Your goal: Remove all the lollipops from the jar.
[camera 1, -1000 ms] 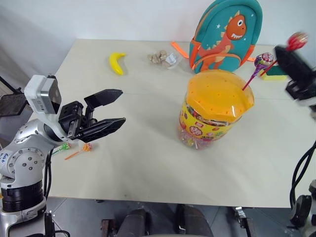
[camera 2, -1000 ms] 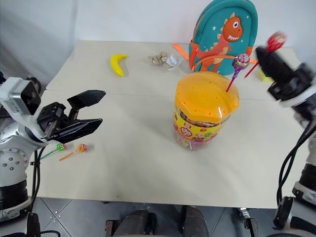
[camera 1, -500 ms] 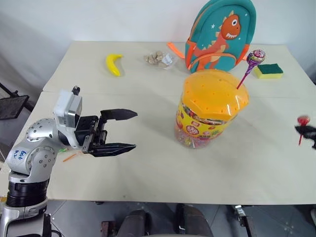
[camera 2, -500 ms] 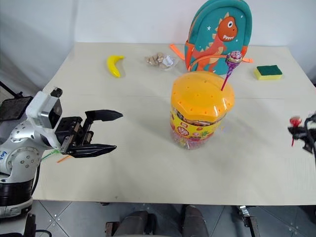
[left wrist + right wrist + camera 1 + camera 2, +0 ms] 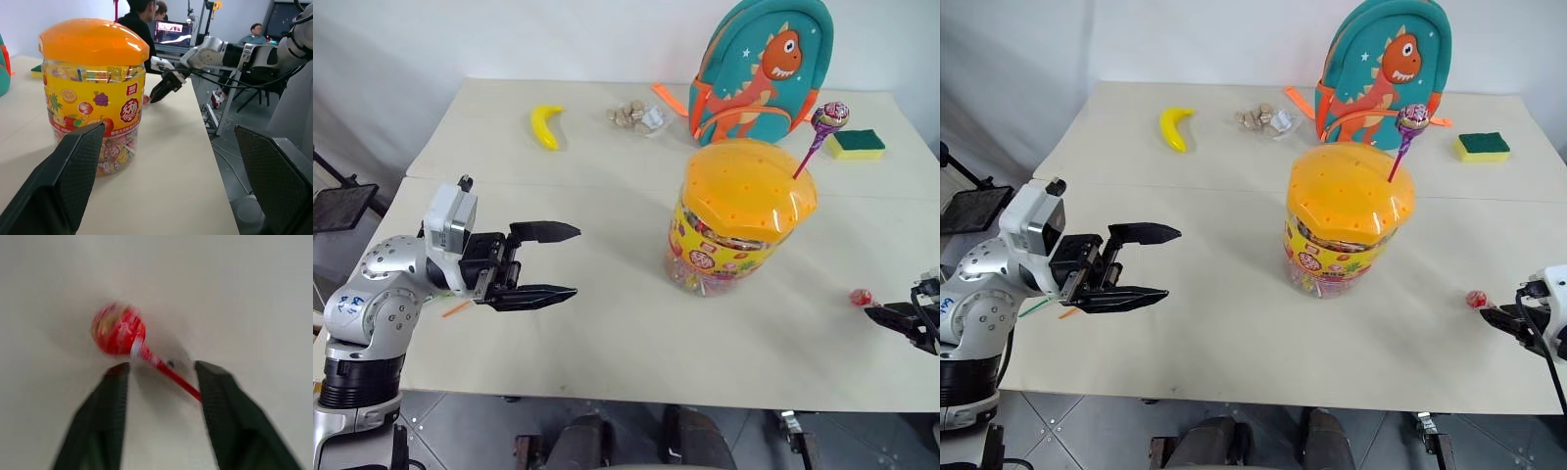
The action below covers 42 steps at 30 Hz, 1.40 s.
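The right gripper (image 5: 159, 382) hangs low at the table's right edge, fingers parted around the red lollipop (image 5: 119, 329), stick running back between them. The remaining purple lollipop (image 5: 829, 117) stands slanted in the jar (image 5: 740, 217), nearer this arm. The left gripper (image 5: 548, 262) waits wide open.

Our right gripper (image 5: 159, 377) has dropped from the upper right of the head views to the lower right edge. Its fingers have parted, and the red lollipop (image 5: 860, 297) now lies on the table (image 5: 607, 333).
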### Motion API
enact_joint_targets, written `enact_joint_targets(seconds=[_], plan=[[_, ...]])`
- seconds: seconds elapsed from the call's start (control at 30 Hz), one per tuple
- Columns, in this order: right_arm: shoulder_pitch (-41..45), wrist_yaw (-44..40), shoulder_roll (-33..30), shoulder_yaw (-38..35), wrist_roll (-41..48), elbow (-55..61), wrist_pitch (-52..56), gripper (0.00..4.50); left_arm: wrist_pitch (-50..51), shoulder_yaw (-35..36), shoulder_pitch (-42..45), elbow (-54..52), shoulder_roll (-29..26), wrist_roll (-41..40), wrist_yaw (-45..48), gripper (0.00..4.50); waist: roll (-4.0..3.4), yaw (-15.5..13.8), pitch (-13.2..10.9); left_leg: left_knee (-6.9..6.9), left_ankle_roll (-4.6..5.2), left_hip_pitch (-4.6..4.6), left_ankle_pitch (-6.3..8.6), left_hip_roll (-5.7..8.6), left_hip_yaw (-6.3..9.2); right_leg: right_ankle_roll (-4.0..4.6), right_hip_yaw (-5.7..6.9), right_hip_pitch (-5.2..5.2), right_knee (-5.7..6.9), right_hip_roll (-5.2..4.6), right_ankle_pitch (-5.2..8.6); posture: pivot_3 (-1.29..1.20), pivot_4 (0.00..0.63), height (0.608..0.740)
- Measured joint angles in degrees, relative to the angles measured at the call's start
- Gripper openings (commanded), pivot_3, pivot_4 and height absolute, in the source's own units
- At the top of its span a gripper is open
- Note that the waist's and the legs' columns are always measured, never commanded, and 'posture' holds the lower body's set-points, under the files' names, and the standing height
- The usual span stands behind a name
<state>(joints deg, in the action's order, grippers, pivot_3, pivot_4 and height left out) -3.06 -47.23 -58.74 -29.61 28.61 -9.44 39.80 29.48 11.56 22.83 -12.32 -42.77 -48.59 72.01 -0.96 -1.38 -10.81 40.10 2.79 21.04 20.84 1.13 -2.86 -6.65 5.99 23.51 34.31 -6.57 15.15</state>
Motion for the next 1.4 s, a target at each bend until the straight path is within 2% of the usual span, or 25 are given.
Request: enact_joint_targets(seconds=[0.03, 0.13, 0.27, 0.4, 0.53, 0.7, 0.8, 1.07, 1.1, 1.27, 1.4], plan=[[-0.2, -1.2, 0.0, -1.9, 0.1, 0.3, -1.8, 3.52, 0.0, 0.5, 0.0, 0.1, 0.0, -0.1, -0.1, 4.5, 0.0, 0.0, 0.0, 0.0, 0.0, 0.01, 0.0, 0.0, -0.01, 0.0, 0.0, 0.0, -0.01, 0.0, 0.0, 0.0, 0.15, 0.74], [1.3, -7.2, 1.1, -8.2, 3.3, 2.4, -8.9, 3.52, 0.0, 3.3, -0.1, 1.9, 0.5, -1.4, -0.4, 4.5, 0.0, 0.0, 0.0, -0.01, -0.01, -0.04, 0.0, -0.01, -0.02, 0.0, 0.02, 0.0, 0.01, 0.03, 0.0, 0.0, 0.15, 0.74], [5.3, -13.6, 1.4, -11.5, 9.6, 9.1, -12.1, 3.52, -0.7, 5.9, -2.6, 5.9, 1.5, -2.4, 0.2, 4.5, 0.0, 0.2, 0.0, -0.02, -0.05, -0.1, 0.03, -0.07, -0.02, 0.01, 0.01, -0.02, 0.02, 0.06, 0.0, 0.0, 0.15, 0.74], [10.0, -14.6, 3.2, -8.1, 17.4, 19.0, -8.8, 3.52, -2.2, 6.2, -4.2, 11.3, 1.2, -0.5, 2.3, 4.5, 0.01, 0.1, 0.0, 0.02, -0.05, -0.07, 0.03, -0.05, -0.01, 0.01, 0.0, -0.01, 0.04, 0.01, 0.0, 0.0, 0.15, 0.74], [17.0, -12.4, 5.8, -2.4, 23.9, 26.6, -6.0, 3.52, -3.3, 7.4, -3.8, 12.5, 1.5, -0.4, 2.1, 4.5, 0.02, -0.1, 0.0, 0.07, -0.05, 0.06, 0.03, 0.0, 0.28, 0.01, -0.04, -0.02, -0.02, -0.12, 0.0, 0.0, 0.15, 0.74], [24.5, -7.1, 11.3, 4.3, 25.3, 29.2, -6.1, 3.52, -3.3, 7.7, -3.2, 8.2, 4.0, -0.9, -0.8, 4.5, 0.04, 0.1, 0.0, 0.05, -0.05, 0.12, 0.03, 0.06, 0.37, 0.01, -0.01, -0.01, -0.07, -0.14, 0.0, 0.0, 0.15, 0.74], [26.0, -6.3, 12.6, 6.7, 25.4, 29.0, -6.1, 2.9, -2.8, 7.7, -3.2, 6.1, 4.1, -1.3, -2.2, 4.5, 0.04, 0.2, 0.0, 0.04, -0.05, 0.1, 0.03, 0.04, 0.36, 0.01, 0.01, -0.01, -0.04, -0.08, 0.0, 0.0, 0.15, 0.74], [28.3, -4.8, 12.8, 7.2, 25.3, 27.0, -6.1, 0.15, -1.4, 8.3, -3.1, 3.2, 4.1, -3.4, -4.7, 4.5, 0.04, 0.1, 0.0, 0.06, -0.04, 0.1, 0.02, 0.05, 0.33, 0.01, 0.0, -0.01, -0.01, -0.08, 0.0, 0.0, 0.15, 0.74], [28.6, -4.8, 12.8, 7.1, 25.3, 27.0, -6.1, 0.07, -1.3, 8.3, -3.1, 3.1, 4.1, -3.4, -4.8, 4.5, 0.04, 0.1, 0.0, 0.06, -0.04, 0.1, 0.02, 0.05, 0.33, 0.01, 0.0, -0.01, -0.01, -0.08, 0.0, 0.0, 0.15, 0.74], [27.5, -4.8, 9.7, 6.4, 26.8, 26.9, -3.4, 0.07, -0.3, 8.4, -3.1, 1.7, 3.9, -4.1, -5.2, 4.5, 0.04, 0.0, 0.0, 0.06, -0.04, 0.12, 0.02, 0.05, 0.33, 0.01, 0.01, -0.02, -0.02, -0.09, 0.0, 0.0, 0.15, 0.74], [24.8, -5.8, 5.0, 3.2, 30.1, 26.9, 1.8, 1.28, -0.1, 8.6, -3.1, 1.8, 3.8, -4.1, -4.9, 4.5, 0.05, 0.0, 0.0, 0.06, -0.03, 0.12, 0.02, 0.05, 0.33, 0.01, 0.02, -0.03, -0.04, -0.09, 0.0, 0.0, 0.15, 0.74]])
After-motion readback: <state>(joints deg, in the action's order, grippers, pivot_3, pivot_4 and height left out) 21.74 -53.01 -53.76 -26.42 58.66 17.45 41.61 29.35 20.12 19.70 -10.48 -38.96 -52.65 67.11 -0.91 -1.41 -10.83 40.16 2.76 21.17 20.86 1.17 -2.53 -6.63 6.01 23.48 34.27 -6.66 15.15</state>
